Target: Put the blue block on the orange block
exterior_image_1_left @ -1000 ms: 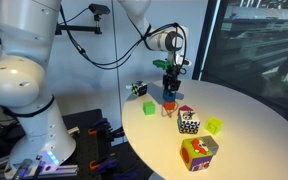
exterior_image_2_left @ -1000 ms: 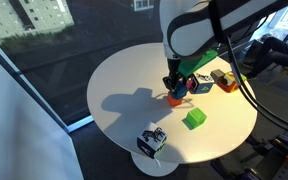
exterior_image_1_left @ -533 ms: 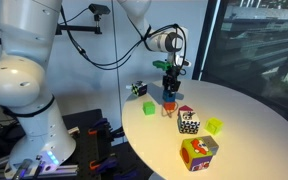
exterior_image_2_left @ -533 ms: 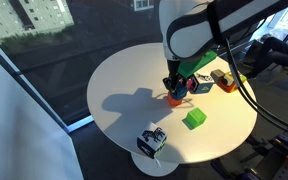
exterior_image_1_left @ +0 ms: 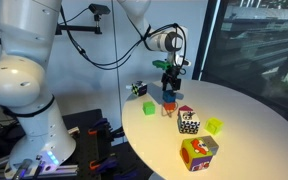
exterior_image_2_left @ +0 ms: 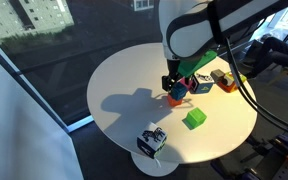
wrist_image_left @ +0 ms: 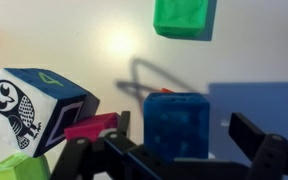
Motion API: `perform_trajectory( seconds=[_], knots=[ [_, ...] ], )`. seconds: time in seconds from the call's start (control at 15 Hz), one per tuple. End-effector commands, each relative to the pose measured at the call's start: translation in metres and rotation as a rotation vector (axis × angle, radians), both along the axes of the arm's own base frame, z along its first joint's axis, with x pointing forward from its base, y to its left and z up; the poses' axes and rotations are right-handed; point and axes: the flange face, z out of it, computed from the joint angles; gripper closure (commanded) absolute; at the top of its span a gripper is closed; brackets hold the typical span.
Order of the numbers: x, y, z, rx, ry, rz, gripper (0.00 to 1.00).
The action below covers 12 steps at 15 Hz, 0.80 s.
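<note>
The blue block (exterior_image_1_left: 169, 94) rests on top of the orange block (exterior_image_1_left: 168, 104) near the table's far edge. Both show again in an exterior view, the blue block (exterior_image_2_left: 175, 88) above the orange block (exterior_image_2_left: 174, 99). My gripper (exterior_image_1_left: 168, 86) hangs straight over the stack, its fingers down either side of the blue block. In the wrist view the blue block (wrist_image_left: 176, 125) stands between the two dark fingers, with a gap on each side. The gripper (wrist_image_left: 182, 128) is open. Only a red sliver of the orange block (wrist_image_left: 164, 91) peeks past the blue one.
A small green block (wrist_image_left: 184, 17) and an owl-picture cube (wrist_image_left: 29, 108) lie close to the stack. On the round table (exterior_image_1_left: 244, 110) also sit a checkered cube (exterior_image_1_left: 187, 121), a lime block (exterior_image_1_left: 214, 126), a big picture cube (exterior_image_1_left: 198, 152) and a patterned cube (exterior_image_1_left: 137, 89).
The fingers have parted from the blue block, which stays on the orange block. The arm and the other blocks hold their places.
</note>
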Motion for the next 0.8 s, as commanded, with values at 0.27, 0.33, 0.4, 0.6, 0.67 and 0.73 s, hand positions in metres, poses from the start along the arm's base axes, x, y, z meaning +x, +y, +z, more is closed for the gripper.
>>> perform_trajectory(
  seconds=[0.27,0.33,0.4,0.6,0.67,0.73],
  knots=[
    [-0.017,0.001,0.029,0.026,0.088,0.071,0.00],
    [-0.021,0.000,0.033,0.030,0.107,0.086,0.00],
    [-0.024,0.000,0.037,0.031,0.124,0.095,0.00],
    [-0.036,-0.006,0.050,0.040,0.160,0.113,0.00],
    [-0.039,-0.009,0.055,0.045,0.165,0.111,0.00],
    [-0.044,-0.014,0.060,0.053,0.168,0.099,0.00]
  ],
)
